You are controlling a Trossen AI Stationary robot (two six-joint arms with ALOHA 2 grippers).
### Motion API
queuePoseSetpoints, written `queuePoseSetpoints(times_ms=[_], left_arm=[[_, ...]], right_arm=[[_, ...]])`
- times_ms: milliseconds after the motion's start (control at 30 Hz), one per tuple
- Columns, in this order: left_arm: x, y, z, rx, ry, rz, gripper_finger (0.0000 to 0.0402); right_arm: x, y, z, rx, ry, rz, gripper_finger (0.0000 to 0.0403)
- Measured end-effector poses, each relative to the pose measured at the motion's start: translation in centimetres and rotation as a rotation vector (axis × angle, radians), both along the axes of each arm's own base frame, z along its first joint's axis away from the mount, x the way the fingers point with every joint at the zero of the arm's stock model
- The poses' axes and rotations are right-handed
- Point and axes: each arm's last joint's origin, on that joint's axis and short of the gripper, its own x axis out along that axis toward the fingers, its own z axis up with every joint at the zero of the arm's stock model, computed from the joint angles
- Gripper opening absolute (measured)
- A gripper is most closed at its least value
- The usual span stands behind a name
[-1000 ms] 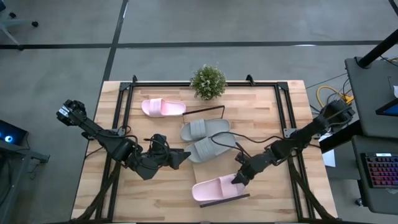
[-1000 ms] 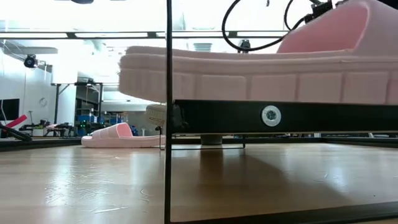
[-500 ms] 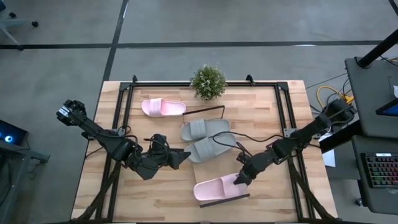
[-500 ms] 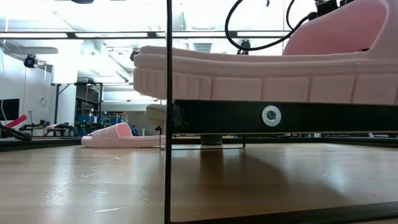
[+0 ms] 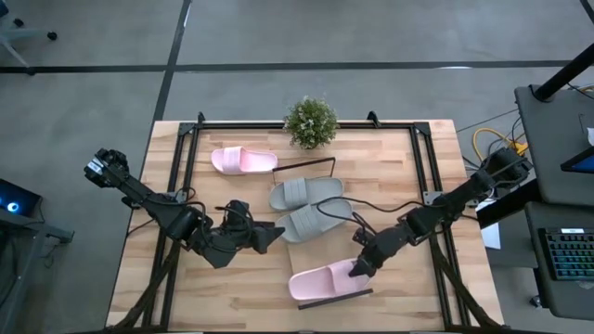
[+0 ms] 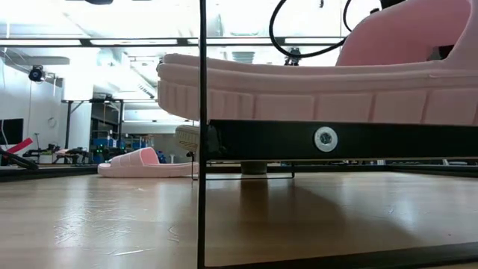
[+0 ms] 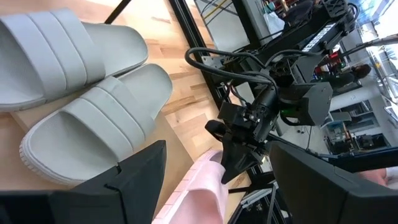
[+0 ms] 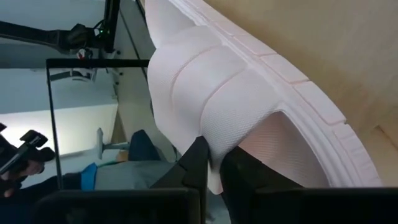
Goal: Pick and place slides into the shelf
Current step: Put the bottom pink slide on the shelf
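While its two dark fingers pinch the wide strap of a pale pink open-toe slide sandal [image 5: 323,280], the right pincer [image 5: 356,269] sits at the near end of the long, narrow shelf [image 5: 299,252] of light wood with thin black wire rims. The right wrist view shows the strap's edge caught tight between the fingers. That sandal lies on the shelf's near end, beside the wire rim there; from the low view its sole appears to rest on the black edge, though full contact cannot be confirmed.

Farther along the board, two grey slide sandals lie side by side, the nearer grey slide [image 5: 316,223] just beyond the pink one and the farther grey slide [image 5: 305,193] touching it. The second pink slide [image 5: 244,160] lies off the shelf, on the light wooden desk [image 5: 390,167] at its far left, near a small green potted plant [image 5: 310,122].

The left pincer [image 5: 274,235] waits at mid-desk, fingers spread wide and empty, pointing toward the grey pair.

By appearances, the placing of the third sandal is at its end. The next move likely calls for the right fingers to let go and lift clear without dragging the strap, then for fetching the last pink slide.
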Motion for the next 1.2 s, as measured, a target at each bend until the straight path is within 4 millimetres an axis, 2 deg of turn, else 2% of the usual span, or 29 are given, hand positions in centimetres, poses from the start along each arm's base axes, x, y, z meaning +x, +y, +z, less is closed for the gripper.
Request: queuePoseSetpoints(times_ms=[200,633,867,1200], left_arm=[[0.0,-0.04,-0.01,-0.005,0.004,-0.011,0.027],[-0.4,0.22,0.53,0.006,-0.005,-0.025,0.027],[-0.57,0.31,0.73,0.022,-0.002,-0.042,0.027],[-0.98,0.5,0.01,0.073,0.092,-0.077,0.027]], right_arm=[[0.08,0.34,0.4,-0.004,-0.021,0.02,0.0049],[-0.06,0.23,0.11,-0.008,0.019,0.003,0.013],[-0.08,0.22,0.1,-0.013,0.027,0.003,0.0152],[-0.3,0.15,-0.15,-0.015,0.069,0.024,0.0155]])
